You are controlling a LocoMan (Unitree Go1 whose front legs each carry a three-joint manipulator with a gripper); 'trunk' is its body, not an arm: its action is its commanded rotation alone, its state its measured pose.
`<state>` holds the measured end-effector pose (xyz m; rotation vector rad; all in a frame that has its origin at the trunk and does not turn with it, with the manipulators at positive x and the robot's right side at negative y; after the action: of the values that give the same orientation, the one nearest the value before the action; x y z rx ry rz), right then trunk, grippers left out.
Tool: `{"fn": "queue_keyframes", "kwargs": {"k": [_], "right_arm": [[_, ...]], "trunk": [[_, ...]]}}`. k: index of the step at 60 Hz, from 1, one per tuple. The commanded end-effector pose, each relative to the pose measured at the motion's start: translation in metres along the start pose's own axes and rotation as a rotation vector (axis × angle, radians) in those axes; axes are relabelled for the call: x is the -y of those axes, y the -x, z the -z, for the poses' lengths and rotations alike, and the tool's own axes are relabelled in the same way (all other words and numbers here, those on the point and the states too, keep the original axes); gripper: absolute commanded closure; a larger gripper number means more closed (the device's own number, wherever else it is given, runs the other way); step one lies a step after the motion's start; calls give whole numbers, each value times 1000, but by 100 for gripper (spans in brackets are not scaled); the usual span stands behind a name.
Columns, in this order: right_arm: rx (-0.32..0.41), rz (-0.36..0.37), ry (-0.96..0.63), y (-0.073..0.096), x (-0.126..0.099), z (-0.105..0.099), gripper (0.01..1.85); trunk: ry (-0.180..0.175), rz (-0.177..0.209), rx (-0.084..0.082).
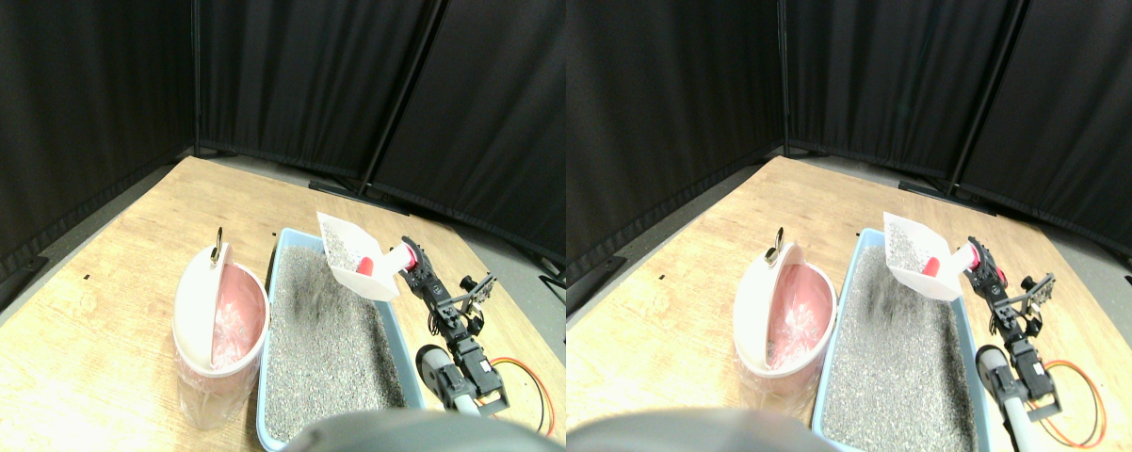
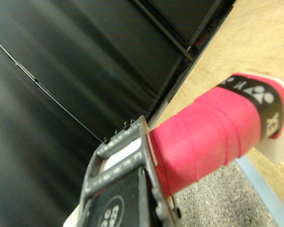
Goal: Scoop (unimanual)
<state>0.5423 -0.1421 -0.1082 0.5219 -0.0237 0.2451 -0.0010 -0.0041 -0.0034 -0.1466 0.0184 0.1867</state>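
light is even and soft from overhead, bright on the wood floor, with faint shadows. the black curtains stay dim. the stereo view bends straight lines at its edges. in the wrist view the red handle and jaw frame are close and blurred; the curtains show a mild sheen.

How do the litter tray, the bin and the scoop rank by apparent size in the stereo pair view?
1. Litter tray, largest.
2. Bin, though it stands near the camera.
3. Scoop, smallest, lifted above the tray's far end.
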Motion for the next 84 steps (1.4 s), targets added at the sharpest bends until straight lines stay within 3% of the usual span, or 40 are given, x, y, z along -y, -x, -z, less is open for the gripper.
{"fn": "queue_keyframes", "kwargs": {"k": [1,14,29,41,54,65,76,84], "right_arm": [[70,-33,-94,0,-8,-7,181],[64,25,-238,1,-8,6,181],[44,56,-302,-3,-9,14,181],[18,86,-574,-10,-10,17,181],[7,69,-603,-13,-11,19,181],[-18,24,-348,-14,-13,19,181],[-15,35,-383,-14,-13,20,181],[-5,-4,-275,-14,-13,15,181]], "trunk": [[24,-5,1],[27,-8,-1],[32,-14,-4],[35,-16,-5],[39,-23,-9],[40,-28,-12],[41,-30,-13],[45,-35,-13]]}}
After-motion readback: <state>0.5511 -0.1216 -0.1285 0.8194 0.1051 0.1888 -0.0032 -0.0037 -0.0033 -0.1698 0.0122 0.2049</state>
